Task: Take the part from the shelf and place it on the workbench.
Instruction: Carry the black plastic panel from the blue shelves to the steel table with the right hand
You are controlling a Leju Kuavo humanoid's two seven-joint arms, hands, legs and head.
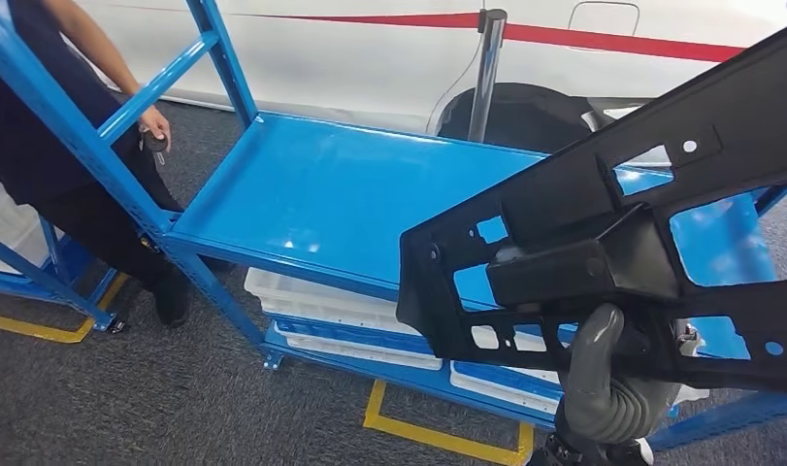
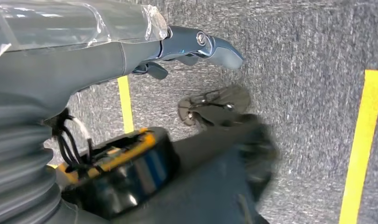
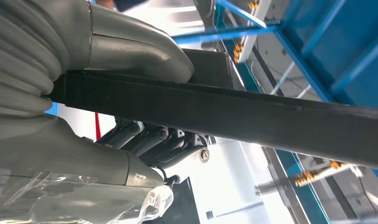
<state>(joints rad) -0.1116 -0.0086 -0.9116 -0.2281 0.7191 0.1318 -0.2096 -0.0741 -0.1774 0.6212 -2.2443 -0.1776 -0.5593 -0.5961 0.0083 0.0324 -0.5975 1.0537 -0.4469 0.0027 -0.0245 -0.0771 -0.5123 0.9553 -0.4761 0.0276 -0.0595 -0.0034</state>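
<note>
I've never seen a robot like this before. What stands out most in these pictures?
The big black plastic part full of cut-out holes, held up by the robot's right hand at the right of the head view, above the bright blue shelf. At the far left a person in dark clothes stands beside the shelf frame, with a white car behind.

The blue shelf (image 1: 331, 194) top lies bare and open from above. A slanted blue upright (image 1: 69, 126) and a person (image 1: 40, 116) crowd its left end; a chrome post (image 1: 486, 73) stands behind.
</note>
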